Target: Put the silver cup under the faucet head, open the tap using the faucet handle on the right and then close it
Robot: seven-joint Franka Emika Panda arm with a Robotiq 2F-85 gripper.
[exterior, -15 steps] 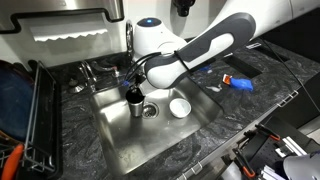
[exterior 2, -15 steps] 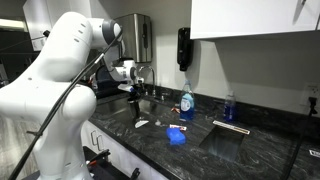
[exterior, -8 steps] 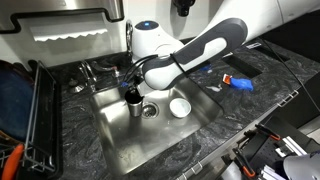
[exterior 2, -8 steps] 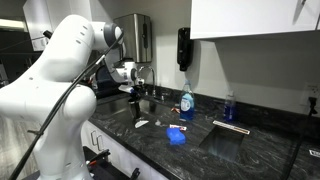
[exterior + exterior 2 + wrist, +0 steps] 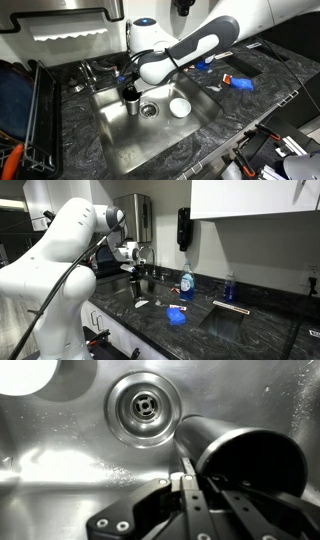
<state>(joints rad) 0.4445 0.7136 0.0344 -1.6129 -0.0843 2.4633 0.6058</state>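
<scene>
Setting: dark stone counter (image 5: 255, 95) around a steel sink (image 5: 190, 135).
Arm (image 5: 190, 48): reaches over the basin's back edge.
Silver cup (image 5: 132, 104): upright on the sink floor, just beside the drain (image 5: 149, 109).
Gripper (image 5: 186, 480): directly above the cup, jaws nearly together, apparently pinching its wall at the rim.
Progress: cup in the basin; faucet head visible, but placement unconfirmed. Turning the faucet handle on and off remains.

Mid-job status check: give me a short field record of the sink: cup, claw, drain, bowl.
cup: silver cup standing upright in the sink, beside the drain
claw: claw directly over the cup, tips at its rim; pinching its wall
bowl: white bowl on the drain's far side, apart from the cup
</scene>
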